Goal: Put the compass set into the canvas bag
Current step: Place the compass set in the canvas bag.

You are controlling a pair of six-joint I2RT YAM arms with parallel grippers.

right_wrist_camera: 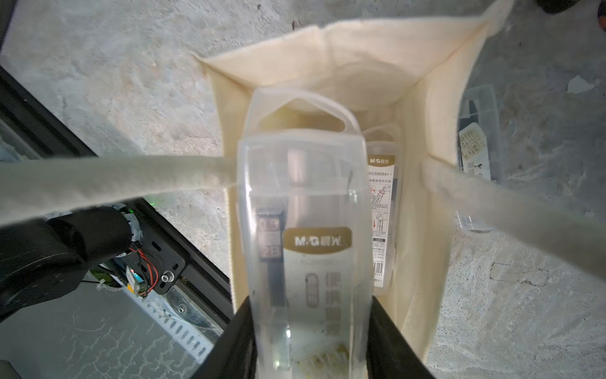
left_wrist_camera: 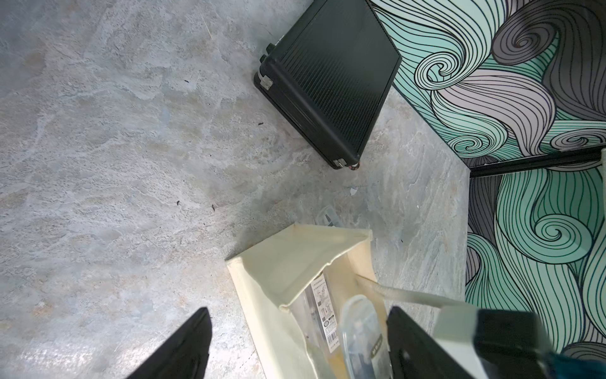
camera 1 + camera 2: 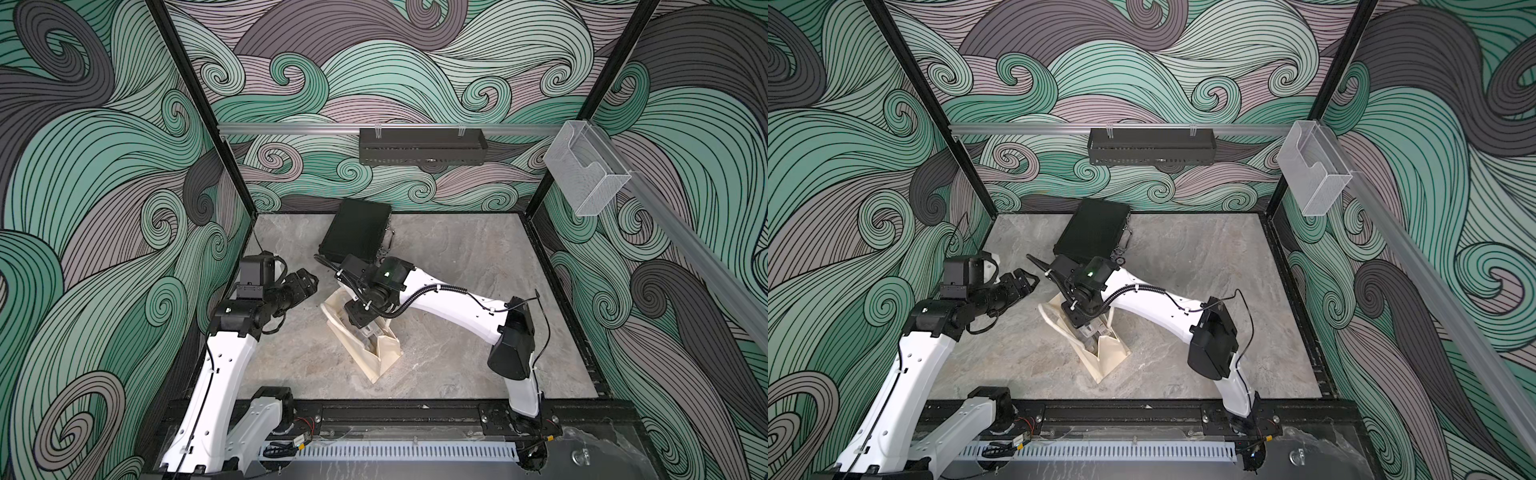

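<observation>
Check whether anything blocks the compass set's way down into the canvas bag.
Nothing visible blocks it. The right gripper holds the compass set at the open mouth of the canvas bag, with its handles lying to either side. A second clear case stands inside against one wall, beside the path.

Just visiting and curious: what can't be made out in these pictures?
- In both top views, the right arm covers much of the cream canvas bag's mouth.
- Right wrist view: small print on the clear plastic compass case in the right gripper is blurred.
- Left wrist view: the open left gripper is cut off by the edge.
</observation>
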